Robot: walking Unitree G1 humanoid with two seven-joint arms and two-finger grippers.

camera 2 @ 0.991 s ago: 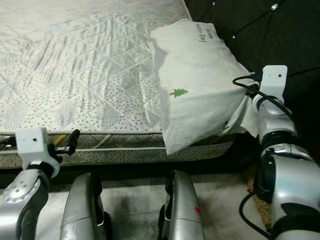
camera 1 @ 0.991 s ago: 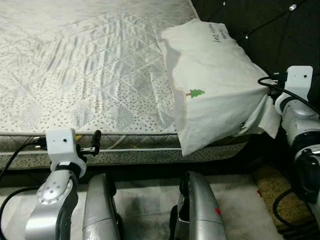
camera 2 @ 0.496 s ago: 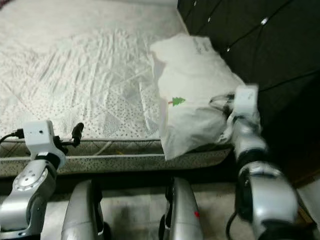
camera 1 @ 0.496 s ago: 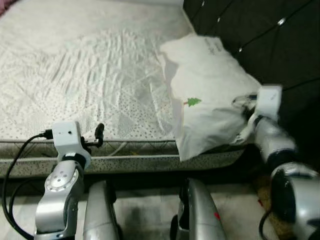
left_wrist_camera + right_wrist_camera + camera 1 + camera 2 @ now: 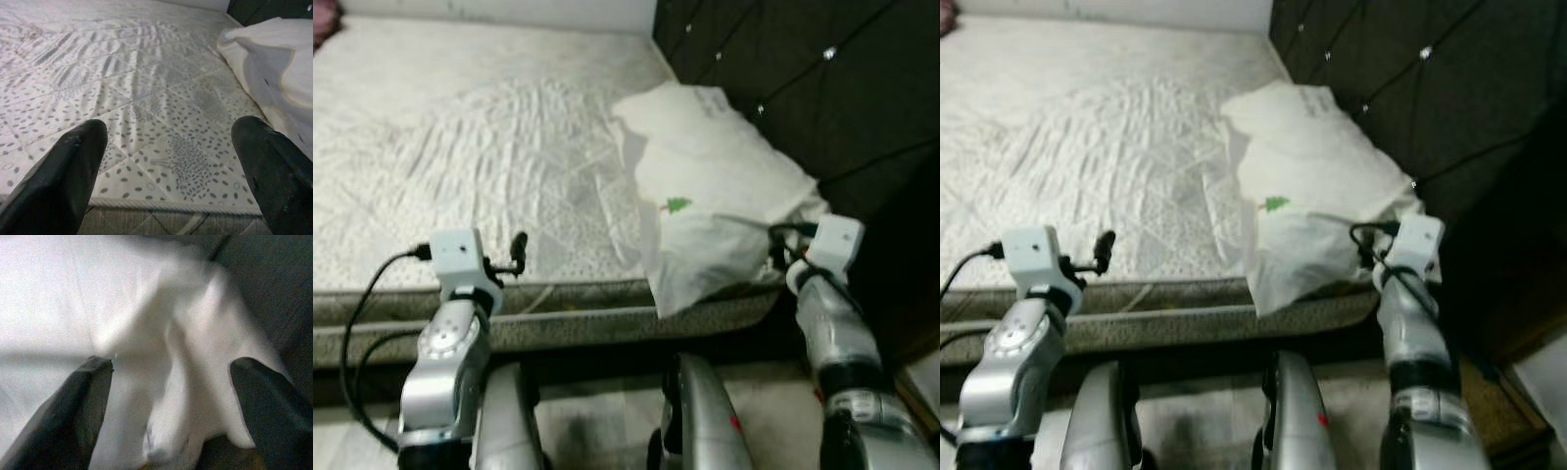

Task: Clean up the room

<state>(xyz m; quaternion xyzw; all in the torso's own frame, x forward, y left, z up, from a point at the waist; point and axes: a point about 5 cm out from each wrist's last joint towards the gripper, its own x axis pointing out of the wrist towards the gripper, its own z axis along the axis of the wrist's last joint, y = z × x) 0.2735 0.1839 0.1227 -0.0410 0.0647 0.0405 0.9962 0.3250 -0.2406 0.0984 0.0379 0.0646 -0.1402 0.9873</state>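
Left eye view shows a bed (image 5: pixel 460 127) taking up most of the scene, its quilted white mattress cover printed with small grey dots and creased across the middle, with a darker patterned side panel (image 5: pixel 587 328) running along the near edge. Behind the bed's right end rises a dark tufted headboard (image 5: pixel 783 88) studded with shiny buttons. Against that headboard, at the right corner of the mattress, lies a white pillow (image 5: pixel 705 196) with a small green tree printed on its case; its near end droops over the mattress edge and hangs past the side panel. The robot stands at the bedside, its two silver legs (image 5: pixel 705 421) showing at the bottom above a pale floor. The right arm reaches up to the overhanging corner of the pillow, and in the right wrist view the right claw (image 5: pixel 168 396) has its black fingers (image 5: pixel 73 416) spread wide, with the blurred white pillowcase directly ahead of and between them; whether they touch the cloth cannot be told. The left arm is raised at the near edge of the mattress, well apart from the pillow, and in the left wrist view the left claw (image 5: pixel 168 161) is also spread wide, hovering just over the dotted mattress edge with nothing between its fingers (image 5: pixel 58 176).
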